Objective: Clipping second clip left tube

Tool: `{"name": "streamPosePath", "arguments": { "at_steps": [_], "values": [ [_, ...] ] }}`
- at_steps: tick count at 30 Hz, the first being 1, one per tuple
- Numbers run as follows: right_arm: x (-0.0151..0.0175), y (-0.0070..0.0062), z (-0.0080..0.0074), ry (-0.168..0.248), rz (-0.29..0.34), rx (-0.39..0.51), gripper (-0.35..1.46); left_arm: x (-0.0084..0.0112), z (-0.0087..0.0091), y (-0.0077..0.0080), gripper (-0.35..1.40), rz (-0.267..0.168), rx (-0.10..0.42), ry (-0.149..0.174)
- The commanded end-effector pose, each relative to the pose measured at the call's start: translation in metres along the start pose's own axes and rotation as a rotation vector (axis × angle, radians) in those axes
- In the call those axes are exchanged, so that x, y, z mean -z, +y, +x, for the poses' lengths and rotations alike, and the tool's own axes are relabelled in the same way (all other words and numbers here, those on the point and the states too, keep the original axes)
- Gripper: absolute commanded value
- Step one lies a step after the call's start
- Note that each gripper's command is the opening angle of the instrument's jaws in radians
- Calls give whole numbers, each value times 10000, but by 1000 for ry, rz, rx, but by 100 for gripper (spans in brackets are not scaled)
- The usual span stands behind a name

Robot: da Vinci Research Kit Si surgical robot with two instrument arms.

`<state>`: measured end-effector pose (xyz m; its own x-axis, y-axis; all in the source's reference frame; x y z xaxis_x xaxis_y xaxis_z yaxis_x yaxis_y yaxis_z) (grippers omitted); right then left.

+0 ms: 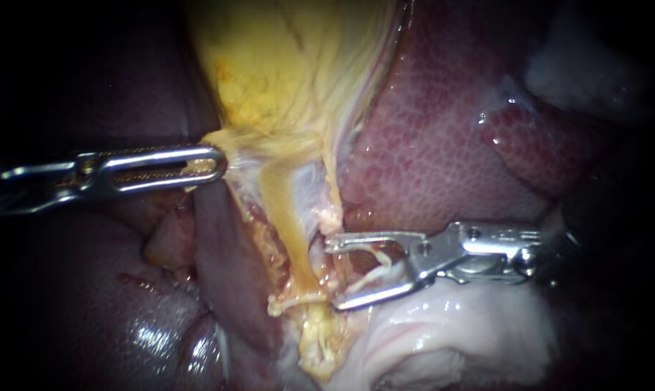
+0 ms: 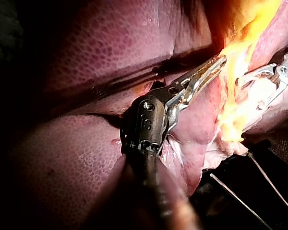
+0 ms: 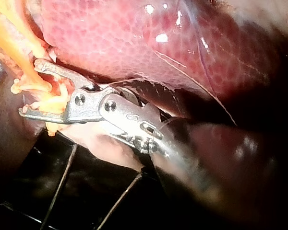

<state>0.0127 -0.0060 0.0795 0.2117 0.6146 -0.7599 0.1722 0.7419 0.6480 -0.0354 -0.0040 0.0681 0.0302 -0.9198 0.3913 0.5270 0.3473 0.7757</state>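
Left instrument: it comes in at 9 o'clock of the endoscope view. Its jaws are pressed together on the lower edge of the gallbladder, pinching a fold and holding it out toward 9 o'clock.
Gallbladder: yellow, at 12 o'clock, tapering down toward the centre.
Left tube: the yellow cord running from the centre toward 6 o'clock. It is stretched and fairly bare along its 3 o'clock side.
Pale band: it crosses the tube near its 6 o'clock end. It may be a clip, but I cannot tell.
Right instrument: it enters at 4 o'clock with its jaws spread wide and carrying an open pale clip. The tips sit just beside the tube's 3 o'clock side. Only the open clip lies in the gap, so the tube is not yet inside.
Liver: mottled red, at 2 o'clock, behind the right shaft.
Step in hand: I judge this to be the approach, with the clip not yet placed.
Doing it well: I would hold the left pull steady and advance the right jaws toward 9 o'clock until both tips show past the tube. The jaws should cross it squarely and sit apart from the pale band before I close.
Risk: catching only part of the tube's width.
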Motion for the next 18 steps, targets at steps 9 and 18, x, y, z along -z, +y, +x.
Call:
{"name": "streamPosePath", "arguments": {
  "at_steps": [9,18],
  "values": [
    [-20,20,-16,-13,-1,-21,60,1,0,-8,-35,-2,-4,-3],
    [-50,8,-4,7,91,-71,60,-1,0,-9,-35,0,-4,-2]
  ]
}}
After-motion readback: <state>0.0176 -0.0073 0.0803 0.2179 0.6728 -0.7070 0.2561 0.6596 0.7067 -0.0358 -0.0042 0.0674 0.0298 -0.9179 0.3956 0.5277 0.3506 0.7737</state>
